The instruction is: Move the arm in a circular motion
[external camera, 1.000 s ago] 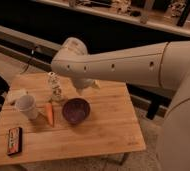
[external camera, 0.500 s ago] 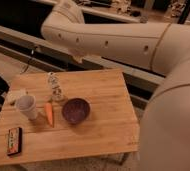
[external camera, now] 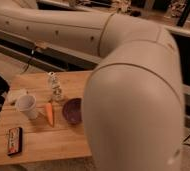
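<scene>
The cream-white arm (external camera: pixel 133 95) fills most of the camera view. Its thick elbow bulges at the right and front, and a long tube segment (external camera: pixel 53 30) with small dark screw holes runs across the top to the upper left corner. The arm passes above the wooden table (external camera: pixel 38 145). The gripper is hidden behind the arm at the upper left.
On the table stand a white cup (external camera: pixel 27 106), an orange carrot (external camera: pixel 49 113), a dark purple bowl (external camera: pixel 73 110), a clear plastic bottle (external camera: pixel 54 87) and a dark flat object (external camera: pixel 14 140) near the front left. A crumpled white thing (external camera: pixel 15 93) lies behind the cup. Shelving runs behind.
The arm has swung up and toward the camera. Its elbow now covers the right half of the table, and the far end has partly left the view at the upper left.
</scene>
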`<move>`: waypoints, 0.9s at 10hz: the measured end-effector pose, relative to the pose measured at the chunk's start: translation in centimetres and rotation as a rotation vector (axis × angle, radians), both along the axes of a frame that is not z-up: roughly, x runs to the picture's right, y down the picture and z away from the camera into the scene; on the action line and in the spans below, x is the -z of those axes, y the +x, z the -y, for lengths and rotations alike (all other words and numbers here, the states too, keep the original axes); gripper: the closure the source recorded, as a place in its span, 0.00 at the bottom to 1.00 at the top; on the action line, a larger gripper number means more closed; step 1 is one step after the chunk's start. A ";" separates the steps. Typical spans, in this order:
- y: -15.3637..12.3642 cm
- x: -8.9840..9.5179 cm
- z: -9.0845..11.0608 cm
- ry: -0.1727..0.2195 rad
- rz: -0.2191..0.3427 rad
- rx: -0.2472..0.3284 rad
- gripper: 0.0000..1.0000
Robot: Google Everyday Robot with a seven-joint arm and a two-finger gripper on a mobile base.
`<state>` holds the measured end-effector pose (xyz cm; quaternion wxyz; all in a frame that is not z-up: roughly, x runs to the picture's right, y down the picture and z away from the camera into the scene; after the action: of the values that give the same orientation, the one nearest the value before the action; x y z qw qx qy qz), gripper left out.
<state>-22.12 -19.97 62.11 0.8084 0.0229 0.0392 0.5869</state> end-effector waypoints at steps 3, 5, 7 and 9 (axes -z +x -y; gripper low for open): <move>-10.1 -0.9 -6.7 -0.064 0.130 0.180 0.35; -12.1 -1.9 -13.1 -0.142 0.172 0.306 0.35; -10.1 -3.1 -17.7 -0.214 0.159 0.380 0.35; -4.1 -5.0 -23.3 -0.334 0.106 0.424 0.35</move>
<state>-26.26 3.33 67.12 0.9067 -0.1337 0.0871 0.3905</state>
